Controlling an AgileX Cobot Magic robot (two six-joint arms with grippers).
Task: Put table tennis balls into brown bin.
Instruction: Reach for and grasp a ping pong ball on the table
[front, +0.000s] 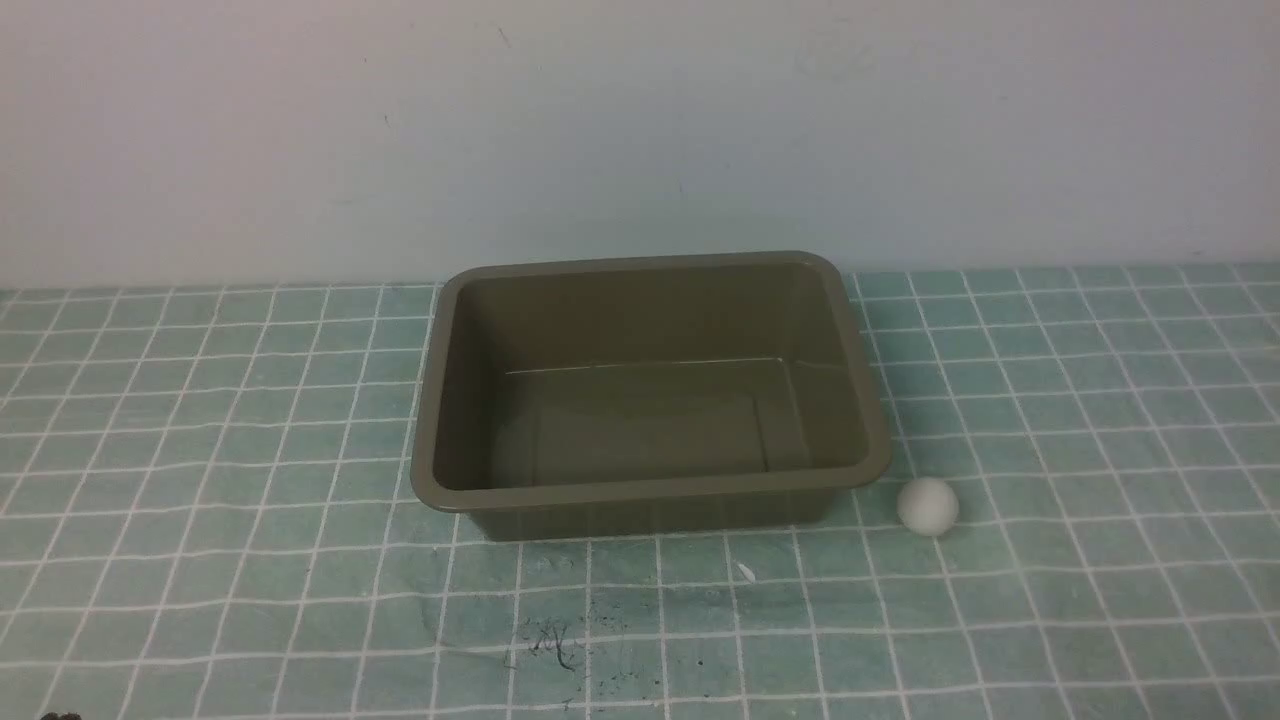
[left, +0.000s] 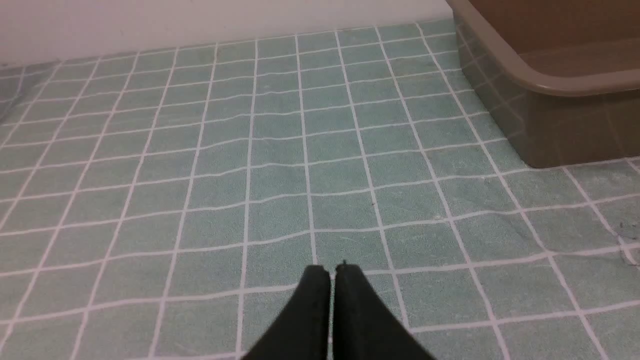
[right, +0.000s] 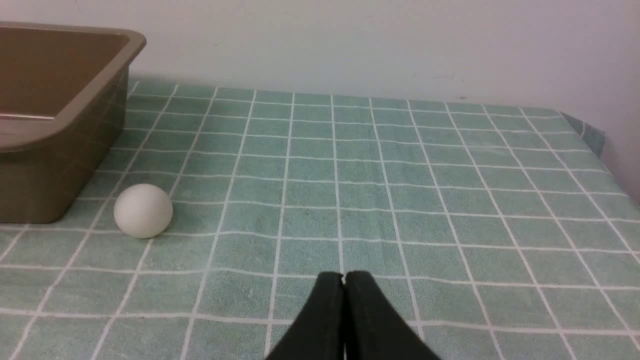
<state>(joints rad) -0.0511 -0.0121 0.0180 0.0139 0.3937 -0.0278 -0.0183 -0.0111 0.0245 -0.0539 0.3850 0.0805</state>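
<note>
The brown bin (front: 650, 480) stands in the middle of the table, its inside bare. One white table tennis ball (front: 927, 505) rests on the cloth just off the bin's front right corner, apart from it. In the right wrist view the ball (right: 143, 210) lies beside the bin (right: 60, 130), well away from my right gripper (right: 344, 276), whose black fingers are pressed together with nothing in them. My left gripper (left: 332, 270) is shut too, hovering over bare cloth with the bin's corner (left: 550, 115) off to one side. Neither gripper shows in the front view.
A teal cloth with a white grid (front: 200, 450) covers the table up to a pale wall (front: 640, 120). Dark scuff marks (front: 550, 645) and a small white fleck (front: 745, 572) lie in front of the bin. The cloth's edge (right: 590, 132) shows in the right wrist view.
</note>
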